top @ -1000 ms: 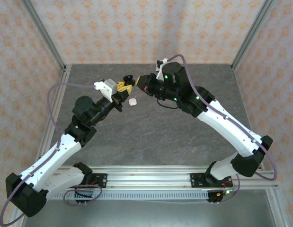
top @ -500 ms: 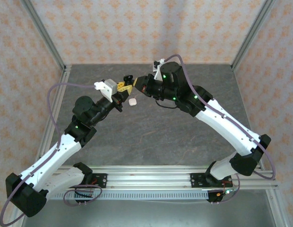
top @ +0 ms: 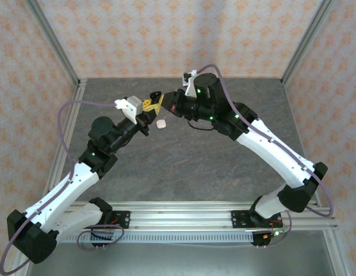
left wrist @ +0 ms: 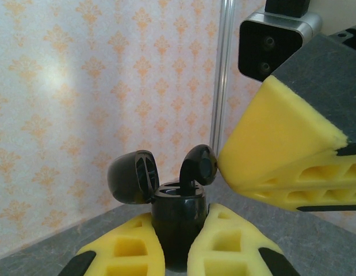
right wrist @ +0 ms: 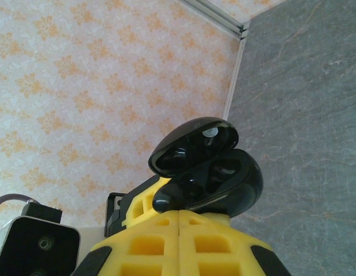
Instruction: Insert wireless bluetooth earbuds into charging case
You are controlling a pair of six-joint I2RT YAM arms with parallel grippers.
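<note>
Insertion step, under way
Left gripper (left wrist: 178, 233) clamps open black charging case (left wrist: 176, 207); right gripper (right wrist: 179, 221) closed, tip touching half-seated earbud (left wrist: 199, 165); next calls for gentle aligned downward press

Top camera looks down from behind; both wrist cameras closely frame the same charging case (left wrist: 178, 225).

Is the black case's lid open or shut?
Open: the lid is swung back off the black case, its wells exposed.
</note>
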